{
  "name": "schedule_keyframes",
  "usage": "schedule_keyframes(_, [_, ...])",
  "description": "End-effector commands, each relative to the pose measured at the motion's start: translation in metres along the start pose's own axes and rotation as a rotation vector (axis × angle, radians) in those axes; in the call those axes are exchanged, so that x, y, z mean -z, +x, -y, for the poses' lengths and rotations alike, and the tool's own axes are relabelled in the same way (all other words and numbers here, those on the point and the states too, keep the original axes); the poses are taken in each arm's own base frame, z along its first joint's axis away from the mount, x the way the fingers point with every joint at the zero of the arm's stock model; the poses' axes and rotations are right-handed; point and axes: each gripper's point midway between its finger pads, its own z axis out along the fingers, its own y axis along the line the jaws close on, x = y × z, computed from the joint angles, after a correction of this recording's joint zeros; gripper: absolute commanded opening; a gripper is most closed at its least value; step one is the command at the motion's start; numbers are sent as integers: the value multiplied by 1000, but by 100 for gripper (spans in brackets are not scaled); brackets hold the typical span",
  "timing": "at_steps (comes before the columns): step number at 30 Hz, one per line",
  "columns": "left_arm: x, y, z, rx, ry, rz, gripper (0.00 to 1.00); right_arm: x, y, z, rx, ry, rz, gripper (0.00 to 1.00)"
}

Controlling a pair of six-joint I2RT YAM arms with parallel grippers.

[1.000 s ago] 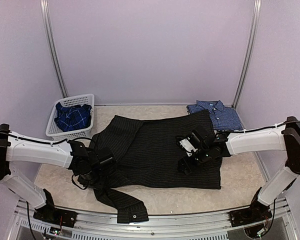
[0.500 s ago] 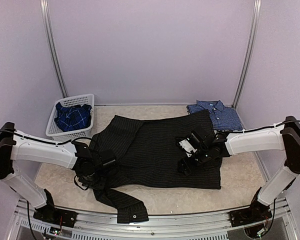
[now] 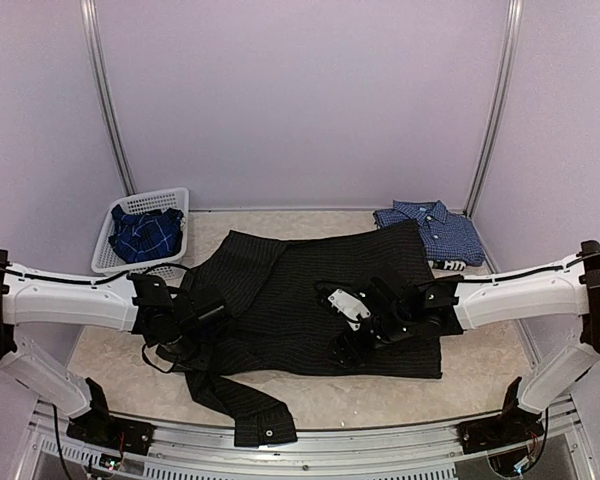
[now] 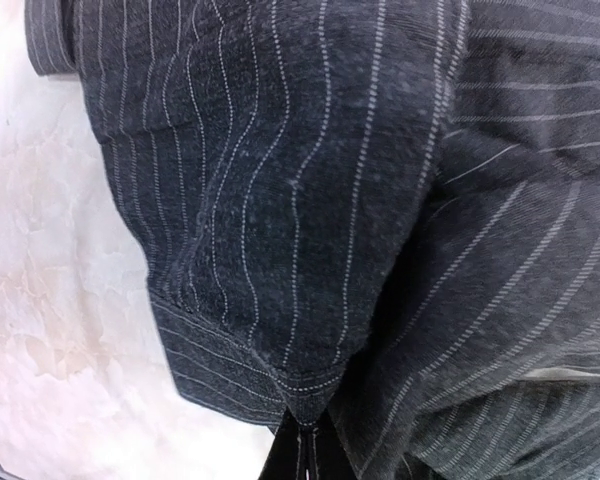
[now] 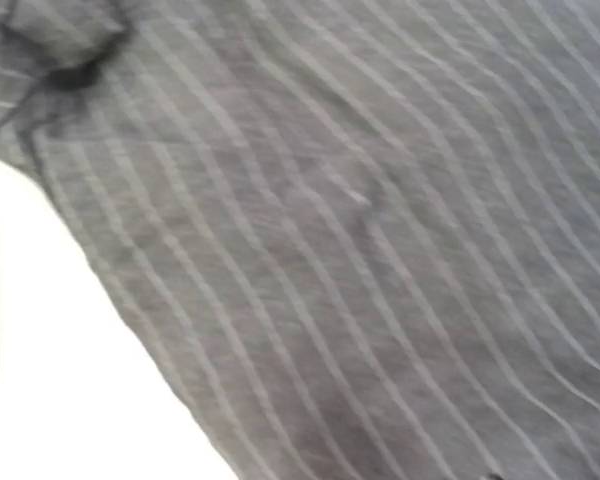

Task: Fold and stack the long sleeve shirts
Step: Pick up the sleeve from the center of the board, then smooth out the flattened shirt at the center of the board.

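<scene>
The black pinstriped shirt [image 3: 310, 290] lies spread across the middle of the table, one sleeve with its cuff [image 3: 265, 425] trailing to the front edge. My left gripper [image 3: 187, 343] is at the shirt's left edge, shut on a hemmed corner of that cloth [image 4: 280, 200]; the closed jaws [image 4: 306, 455] pinch the tip of the fold. My right gripper [image 3: 352, 340] hovers low over the shirt's middle and looks open, with nothing held. Its wrist view shows pinstriped cloth [image 5: 380, 250] and bare tabletop at the lower left; the fingers are out of frame. A folded blue-and-white checked shirt [image 3: 430, 230] lies at the back right.
A white lattice basket [image 3: 110, 262] at the back left holds the darker blue plaid shirt [image 3: 145, 235]. Bare marbled tabletop [image 3: 480, 360] shows to the right of the black shirt and also at the left [image 4: 40, 330]. A metal rail runs along the near edge.
My left gripper has closed on the shirt's left corner. The right arm has slid left across the shirt, from its right part to its middle.
</scene>
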Motion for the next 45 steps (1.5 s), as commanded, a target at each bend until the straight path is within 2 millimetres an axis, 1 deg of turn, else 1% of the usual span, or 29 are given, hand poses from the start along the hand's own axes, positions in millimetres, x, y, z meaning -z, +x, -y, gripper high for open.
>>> schedule_keyframes(1, [22, -15, -3, 22, 40, 49, 0, -8, -16, -28, 62, -66, 43, 73])
schedule_keyframes(4, [30, -22, -8, 42, 39, 81, 0, -13, -19, -50, 109, -131, 53, 73])
schedule_keyframes(7, [42, -36, -12, 66, 51, 134, 0, -15, -24, -85, 171, -233, 77, 74])
schedule_keyframes(10, [57, -58, -18, 100, 79, 203, 0, -23, -30, -119, 235, -322, 90, 77])
schedule_keyframes(12, [69, -76, -23, 124, 122, 248, 0, -33, -33, -139, 286, -358, 87, 81])
schedule_keyframes(15, [87, -102, -31, 151, 179, 313, 0, -52, -31, -163, 363, -399, 61, 84])
schedule_keyframes(18, [98, -122, -44, 179, 207, 361, 0, -71, -33, -174, 408, -420, 33, 88])
schedule_keyframes(19, [101, -128, -49, 186, 208, 373, 0, -75, -37, -178, 421, -428, 38, 90])
schedule_keyframes(21, [106, -136, -57, 197, 205, 396, 0, -86, -37, -183, 433, -448, 20, 91])
schedule_keyframes(24, [113, -147, -67, 211, 208, 423, 0, -99, -35, -189, 437, -465, -14, 92])
schedule_keyframes(26, [116, -152, -73, 217, 202, 437, 0, -109, -30, -192, 433, -482, -44, 92])
schedule_keyframes(27, [117, -154, -75, 219, 206, 442, 0, -112, -30, -195, 460, -495, -47, 91])
schedule_keyframes(31, [124, -164, -81, 220, 206, 466, 0, -122, -24, -206, 484, -557, -87, 84])
schedule_keyframes(35, [134, -182, -86, 227, 213, 501, 0, -127, -24, -219, 501, -627, -102, 75])
schedule_keyframes(37, [147, -197, -88, 233, 220, 542, 0, -126, -25, -226, 510, -665, -95, 69])
schedule_keyframes(38, [155, -206, -91, 238, 222, 568, 0, -125, -27, -230, 513, -686, -89, 64])
schedule_keyframes(40, [167, -226, -94, 247, 228, 606, 0, -123, -31, -238, 519, -733, -76, 50])
schedule_keyframes(41, [177, -236, -96, 249, 235, 631, 0, -123, -34, -242, 522, -752, -69, 44])
schedule_keyframes(42, [180, -246, -96, 247, 233, 640, 0, -123, -37, -245, 526, -767, -64, 40])
schedule_keyframes(45, [196, -272, -102, 249, 213, 677, 0, -124, -48, -255, 541, -793, -37, 33])
